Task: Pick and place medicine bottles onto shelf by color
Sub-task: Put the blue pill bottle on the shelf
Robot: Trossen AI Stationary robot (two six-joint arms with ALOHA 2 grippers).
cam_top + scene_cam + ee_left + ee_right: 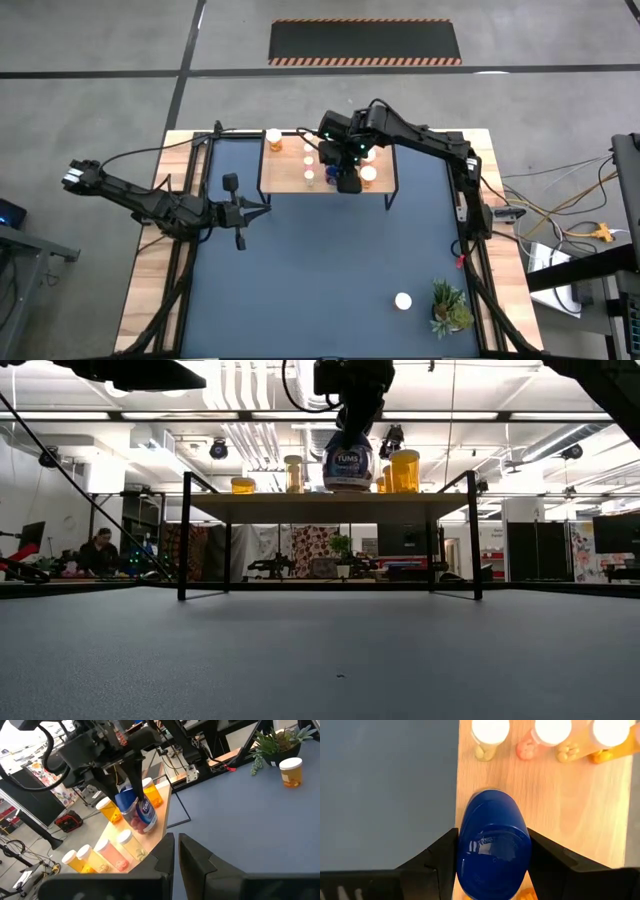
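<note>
Right claw (pixel 492 857) reaches for the blue bottle (pixel 492 847) on the shelf (pixel 290 180) (near edge). Left claw (pixel 176 852) waits closed, left of the shelf.

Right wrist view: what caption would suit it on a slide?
Right pincer reaches for the blue bottle over the wooden shelf, near a row of white-capped bottles.

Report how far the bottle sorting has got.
Done: several white-capped bottles stand on the shelf. Under way: the right end effector reaches for the blue bottle over the shelf's near edge. Left: one white-capped bottle on the mat by the plant. The left end effector waits shut.
</note>
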